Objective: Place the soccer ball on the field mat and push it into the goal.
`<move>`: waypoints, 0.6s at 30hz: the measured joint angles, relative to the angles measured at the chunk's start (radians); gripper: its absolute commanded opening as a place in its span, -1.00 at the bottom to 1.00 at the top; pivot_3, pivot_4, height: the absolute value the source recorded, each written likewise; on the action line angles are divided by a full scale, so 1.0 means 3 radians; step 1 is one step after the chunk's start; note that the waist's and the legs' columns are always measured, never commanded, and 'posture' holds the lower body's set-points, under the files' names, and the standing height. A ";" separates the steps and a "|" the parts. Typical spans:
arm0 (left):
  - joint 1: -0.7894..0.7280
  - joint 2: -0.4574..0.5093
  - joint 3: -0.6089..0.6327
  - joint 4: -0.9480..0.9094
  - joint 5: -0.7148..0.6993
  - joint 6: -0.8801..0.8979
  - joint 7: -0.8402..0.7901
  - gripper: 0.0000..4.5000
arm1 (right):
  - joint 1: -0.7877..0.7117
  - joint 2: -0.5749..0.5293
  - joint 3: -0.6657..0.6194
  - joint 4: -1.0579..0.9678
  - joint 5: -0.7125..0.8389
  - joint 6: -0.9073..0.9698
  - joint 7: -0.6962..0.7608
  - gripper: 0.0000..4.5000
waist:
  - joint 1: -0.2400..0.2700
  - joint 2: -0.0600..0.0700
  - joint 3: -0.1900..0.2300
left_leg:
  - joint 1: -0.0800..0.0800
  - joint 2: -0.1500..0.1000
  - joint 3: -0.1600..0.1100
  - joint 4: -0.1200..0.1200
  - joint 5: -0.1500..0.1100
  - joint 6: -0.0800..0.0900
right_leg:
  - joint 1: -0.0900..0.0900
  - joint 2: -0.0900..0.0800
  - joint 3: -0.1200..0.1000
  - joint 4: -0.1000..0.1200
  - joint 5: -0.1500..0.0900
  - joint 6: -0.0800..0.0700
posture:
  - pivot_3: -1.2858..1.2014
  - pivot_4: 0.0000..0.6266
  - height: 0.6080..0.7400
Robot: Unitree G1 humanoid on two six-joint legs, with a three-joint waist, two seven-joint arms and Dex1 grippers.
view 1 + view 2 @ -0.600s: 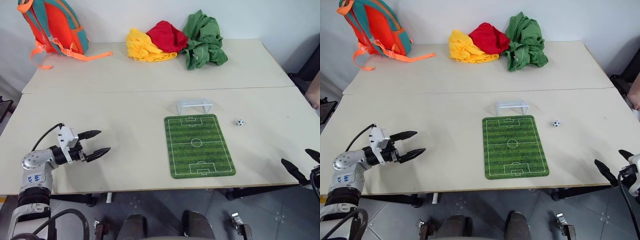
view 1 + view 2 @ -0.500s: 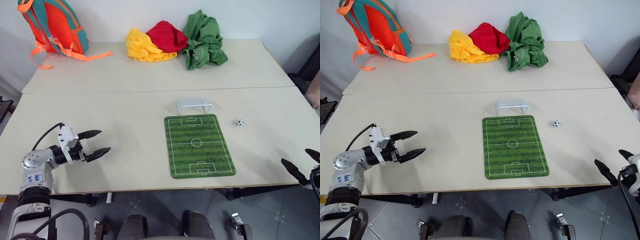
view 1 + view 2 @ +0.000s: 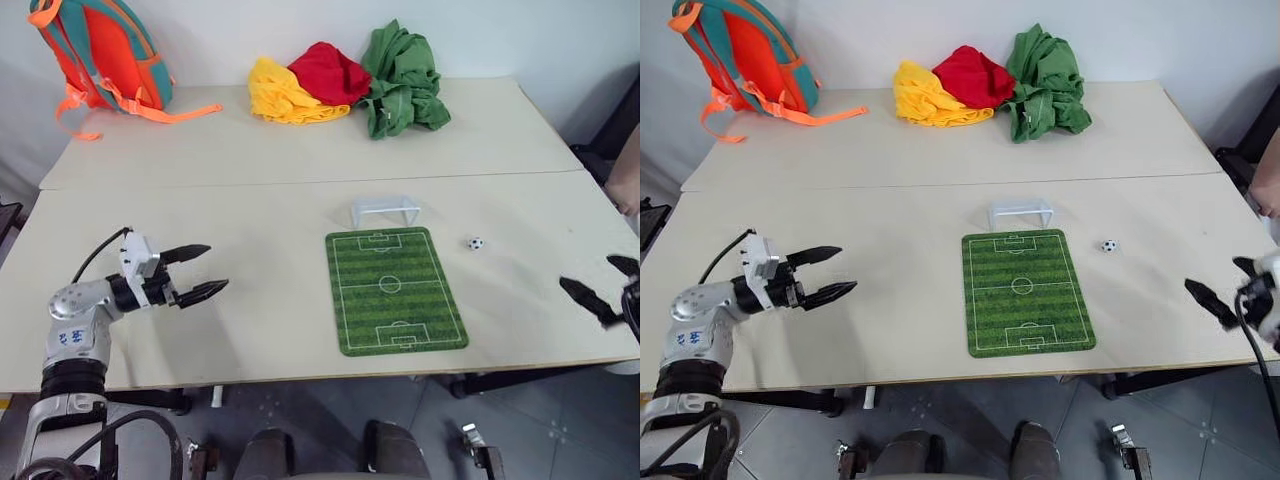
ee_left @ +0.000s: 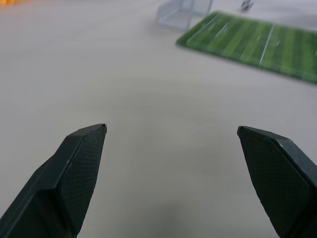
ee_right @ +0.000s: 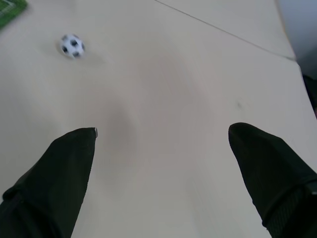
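Left eye view | soccer ball (image 3: 475,242) well to the left of right gripper (image 3: 603,284)

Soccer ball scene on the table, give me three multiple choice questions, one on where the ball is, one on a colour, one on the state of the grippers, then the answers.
1. Where is the soccer ball?
A. on the field mat
B. on the bare table right of the field mat
C. inside the goal

2. What colour is the cloth between the yellow cloth and the green cloth?
A. red
B. blue
C. white

3. How do the two grippers stand?
A. both shut
B. both open and empty
C. right one shut on the ball

Answers:
B: the ball lies off the field mat, near the goal end.
A: the red cloth sits between them.
B: the left gripper and the right gripper each show spread fingers holding nothing.
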 measured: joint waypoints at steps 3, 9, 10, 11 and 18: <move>-0.0034 -0.0045 -0.0054 -0.0081 -0.0012 -0.0003 -0.0089 1.00 | -0.0447 -0.0001 0.0293 0.0044 0.0043 0.0266 0.0057 0.98 | -0.0008 0.0000 0.0000 | 0.0000 0.0000 0.0003 0.0000 0.0000 0.0000 | -0.0001 0.0000 0.0001 0.0000 0.0000 0.0000 | 0.03 -0.52 1.00; -0.0124 -0.0202 -0.0185 -0.0141 -0.0045 -0.0004 -0.0244 1.00 | -0.1365 0.0192 0.0985 0.0687 -0.0204 0.0254 0.0219 0.98 | 0.0002 -0.0002 0.0002 | -0.0007 -0.0001 0.0002 0.0001 0.0000 0.0000 | -0.0005 0.0001 0.0001 -0.0001 0.0000 0.0000 | 0.03 -0.52 1.00; -0.0134 -0.0208 -0.0187 -0.0141 -0.0045 -0.0012 -0.0258 1.00 | -0.1534 0.0264 0.1111 0.0881 -0.0280 0.0200 0.0263 0.98 | 0.0001 -0.0003 0.0003 | -0.0006 -0.0001 0.0002 0.0002 0.0000 0.0000 | -0.0005 0.0001 0.0000 -0.0001 0.0000 0.0000 | 0.03 -0.52 1.00; -0.0155 -0.0229 -0.0191 -0.0144 -0.0046 -0.0018 -0.0260 1.00 | -0.1637 0.0306 0.1206 0.1018 -0.0331 0.0146 0.0301 0.98 | 0.0006 -0.0003 0.0003 | -0.0009 -0.0001 0.0002 0.0001 0.0000 0.0000 | -0.0006 0.0001 0.0000 -0.0002 0.0000 0.0000 | 0.03 -0.52 1.00; 0.0012 -0.0216 -0.0172 -0.0485 -0.0081 0.0064 -0.0231 1.00 | -0.2247 0.0568 0.1549 0.2037 -0.0714 -0.0304 0.0398 0.98 | -0.0037 -0.0003 0.0005 | -0.0010 0.0000 0.0003 -0.0004 -0.0002 0.0001 | -0.0008 0.0001 -0.0002 -0.0004 0.0000 0.0000 | 0.03 -0.52 1.00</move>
